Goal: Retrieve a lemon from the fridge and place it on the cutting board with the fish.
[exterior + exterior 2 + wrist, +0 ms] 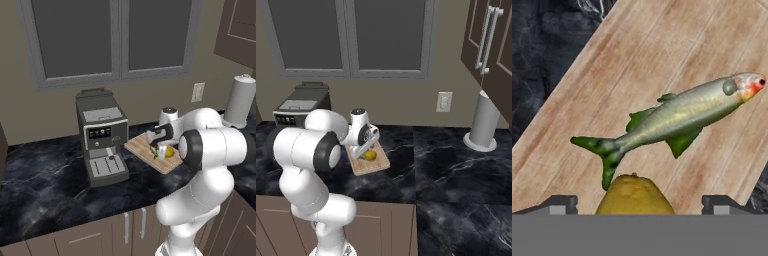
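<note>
At the bottom centre of the hand view, the lemon [634, 195] is seen resting on the board [662, 60] beside the fish [677, 117], between wide-spread gripper [639, 204] jaws, apparently just released.

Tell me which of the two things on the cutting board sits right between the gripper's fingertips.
The lemon: round and yellow, it lies between the open gripper's tips, while the slender greenish-silver fish lies farther out on the board.
</note>
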